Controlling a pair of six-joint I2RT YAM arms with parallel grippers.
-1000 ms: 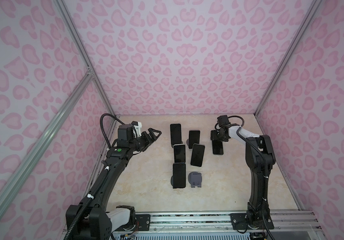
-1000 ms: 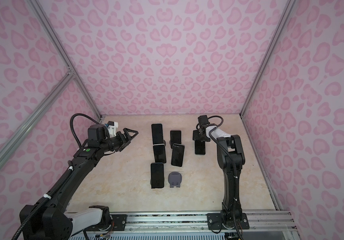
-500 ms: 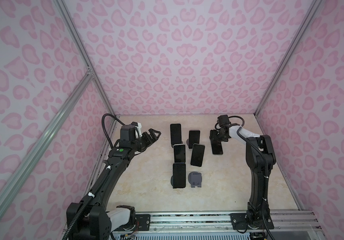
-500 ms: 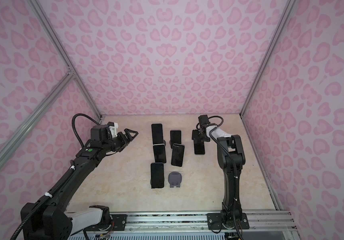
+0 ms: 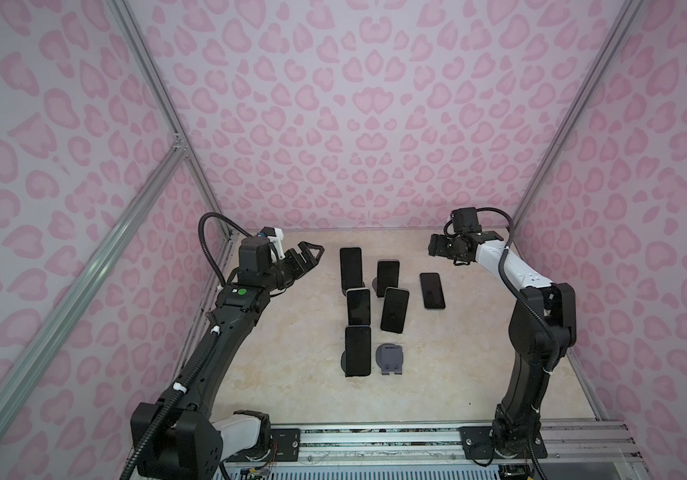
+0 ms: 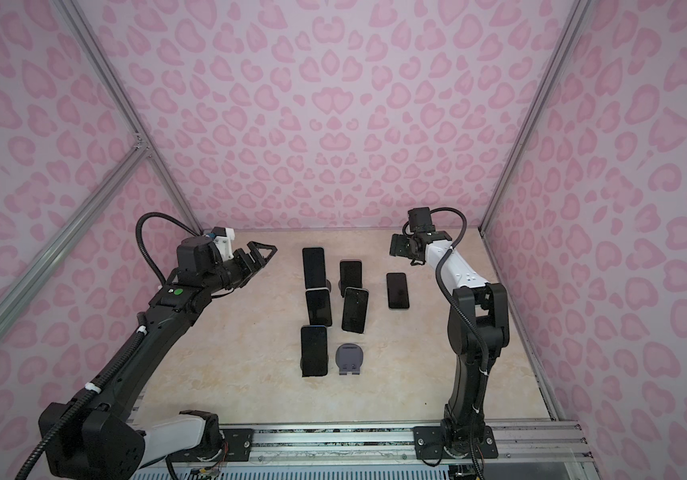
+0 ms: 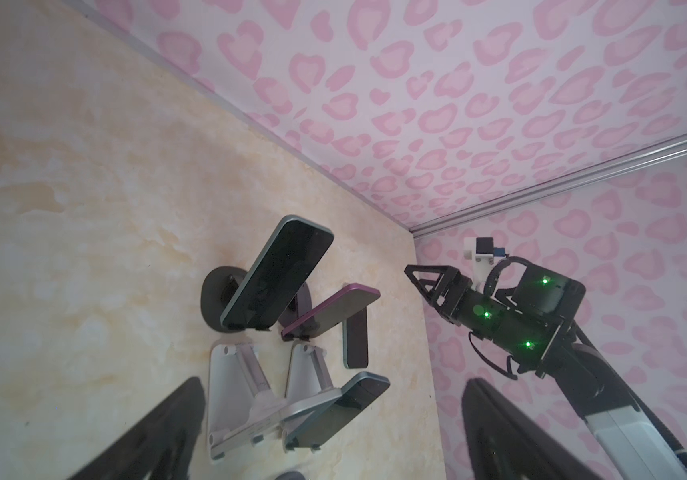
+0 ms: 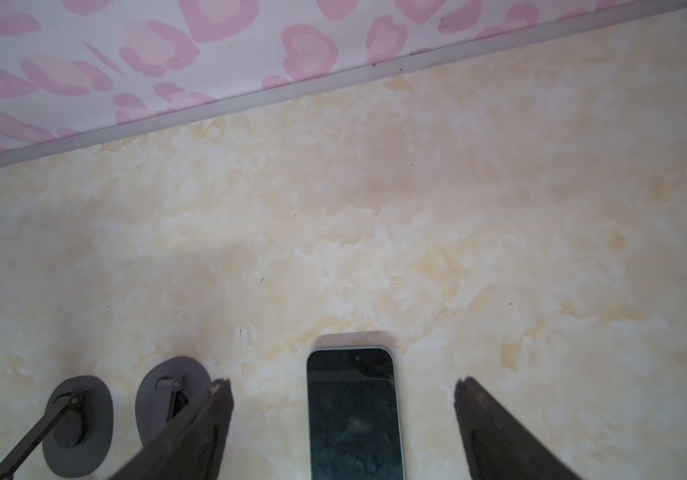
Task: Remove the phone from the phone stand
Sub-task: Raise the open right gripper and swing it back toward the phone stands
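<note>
A dark phone (image 5: pixel 432 291) (image 6: pixel 397 291) lies flat on the marble table, right of the group and off any stand. It is also in the right wrist view, where the phone (image 8: pixel 354 411) sits on the table between the spread fingers, touching neither. My right gripper (image 5: pixel 433 245) (image 6: pixel 395 245) (image 8: pixel 341 384) hovers open just behind it. An empty grey phone stand (image 5: pixel 390 359) (image 6: pixel 349 359) stands at the front of the group. My left gripper (image 5: pixel 312 251) (image 6: pixel 264 251) (image 7: pixel 333 382) is open and empty, left of the phones.
Several other phones lean on stands in two columns: back left phone (image 5: pixel 350 268), middle phone (image 5: pixel 358 306), front phone (image 5: pixel 357 351), and two right-column phones (image 5: pixel 394 309). Two silver stands (image 7: pixel 242 390) and round dark bases (image 8: pixel 77 424) show in the wrist views. Pink walls enclose the table.
My right gripper has opened and let go of the phone, which now lies flat; the gripper has drawn up and back. The left arm has risen slightly.
</note>
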